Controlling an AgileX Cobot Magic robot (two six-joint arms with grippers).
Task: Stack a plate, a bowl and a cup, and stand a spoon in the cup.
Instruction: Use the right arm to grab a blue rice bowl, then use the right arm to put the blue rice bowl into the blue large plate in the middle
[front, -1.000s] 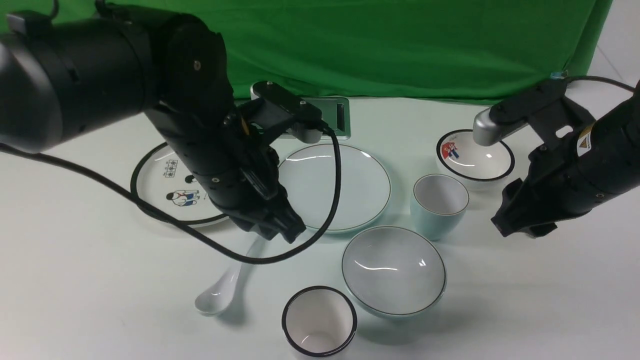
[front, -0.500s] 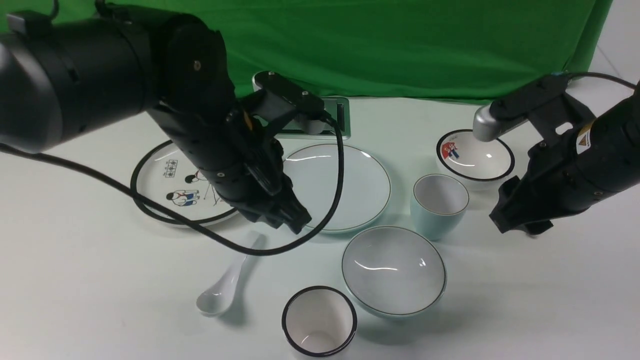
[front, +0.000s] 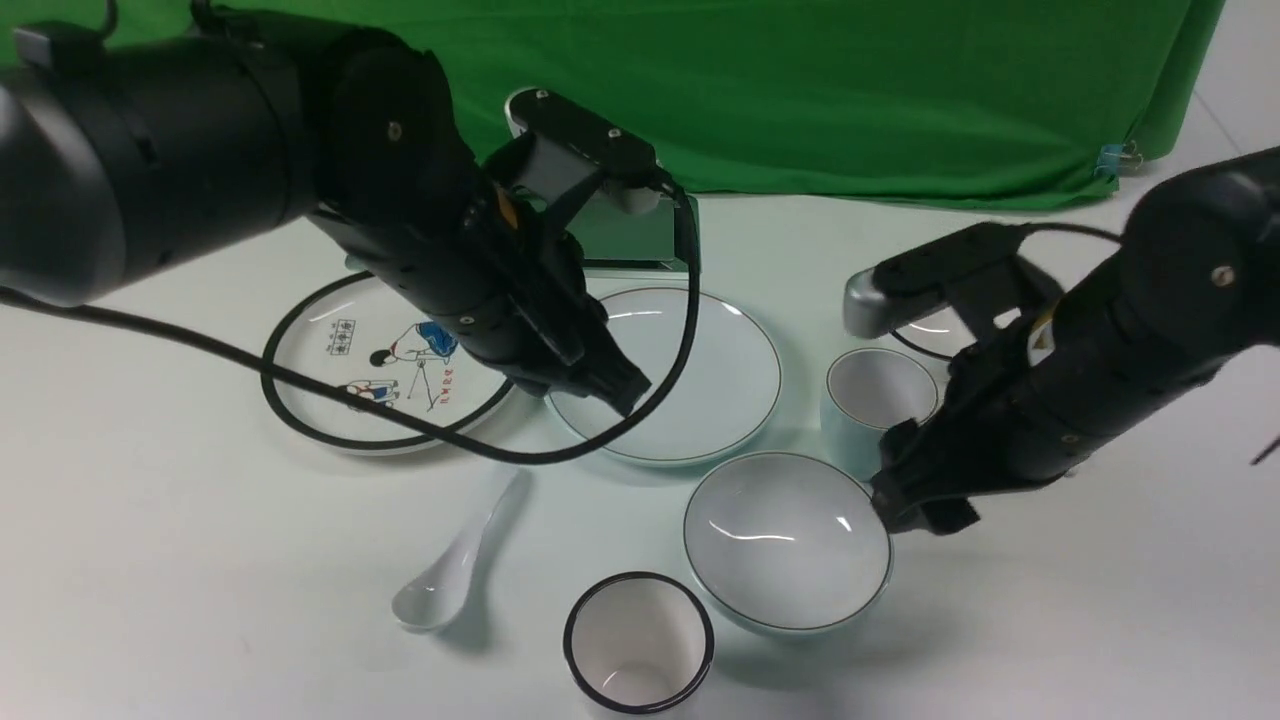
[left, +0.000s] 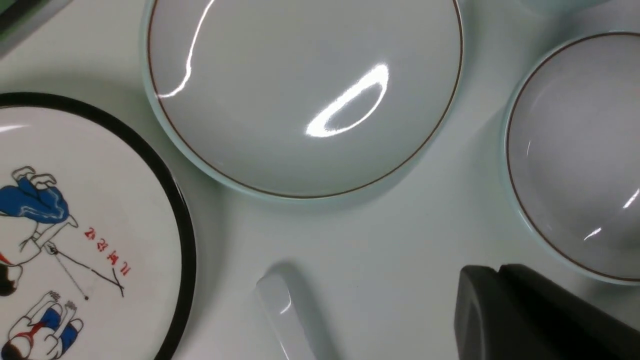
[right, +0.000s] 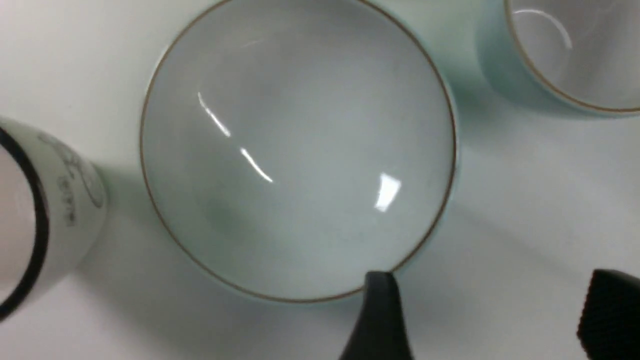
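The pale blue-green plate (front: 720, 370) (left: 300, 90) lies mid-table. In front of it sits the matching bowl (front: 787, 540) (left: 575, 150) (right: 300, 150), with the cup (front: 875, 400) (right: 575, 55) upright just behind the bowl's right side. The white spoon (front: 455, 570) (left: 285, 320) lies flat to the near left. My left gripper (front: 620, 390) (left: 495, 272) is shut and empty, hovering over bare table between the spoon and the bowl. My right gripper (front: 915, 500) (right: 490, 280) is open at the bowl's right rim, one finger (right: 380, 300) at the rim and the other outside it over bare table.
A white plate with a black rim and cartoon figures (front: 390, 370) (left: 75, 225) lies left of the plate. A black-rimmed white cup (front: 638, 640) (right: 30, 210) stands at the near edge. A small black-rimmed bowl (front: 930, 335) is half hidden behind my right arm. Green cloth hangs behind.
My left gripper lifted away from the spoon and moved right toward the plate. My right arm swung left and down to the bowl's right rim, and its jaws opened wider.
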